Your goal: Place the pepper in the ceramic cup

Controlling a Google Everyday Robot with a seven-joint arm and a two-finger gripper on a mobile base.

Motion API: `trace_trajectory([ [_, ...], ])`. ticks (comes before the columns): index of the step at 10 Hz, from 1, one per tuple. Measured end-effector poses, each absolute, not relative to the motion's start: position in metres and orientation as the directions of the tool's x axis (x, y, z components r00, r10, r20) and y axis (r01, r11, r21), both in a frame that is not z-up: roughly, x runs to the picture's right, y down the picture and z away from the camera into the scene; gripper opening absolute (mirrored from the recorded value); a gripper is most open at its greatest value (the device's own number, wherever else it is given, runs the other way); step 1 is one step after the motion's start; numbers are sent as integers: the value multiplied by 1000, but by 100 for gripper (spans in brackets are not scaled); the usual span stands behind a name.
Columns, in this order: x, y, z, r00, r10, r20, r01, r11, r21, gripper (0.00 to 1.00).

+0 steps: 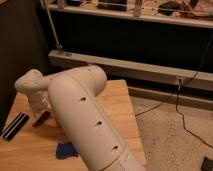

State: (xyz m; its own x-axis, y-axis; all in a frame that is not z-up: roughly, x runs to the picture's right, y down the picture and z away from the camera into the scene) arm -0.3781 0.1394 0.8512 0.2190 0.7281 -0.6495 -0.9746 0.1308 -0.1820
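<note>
My gripper (40,111) hangs at the left side of the wooden table (117,107), below the white wrist and partly hidden by it. Just under the gripper, close to the table top, a small dark red pepper (41,119) sticks out at a slant. The gripper does not hold it. The ceramic cup is hidden behind my thick white arm (85,120), which crosses the middle of the view.
A flat dark blue sponge (65,149) lies on the table near the front, beside the arm. A black oblong object (15,125) lies at the left edge. A metal rail and black panel run behind the table. Cables trail over the speckled floor on the right.
</note>
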Motion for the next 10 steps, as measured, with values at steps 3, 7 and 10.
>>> trace_trajectory([
  [3,-383,134,853,154,738,-657,-987,82,-139,65],
  [7,-370,125,863,70,745,-664,-996,17,-86,65],
  [10,-361,121,868,30,750,-660,-998,-16,-63,65],
])
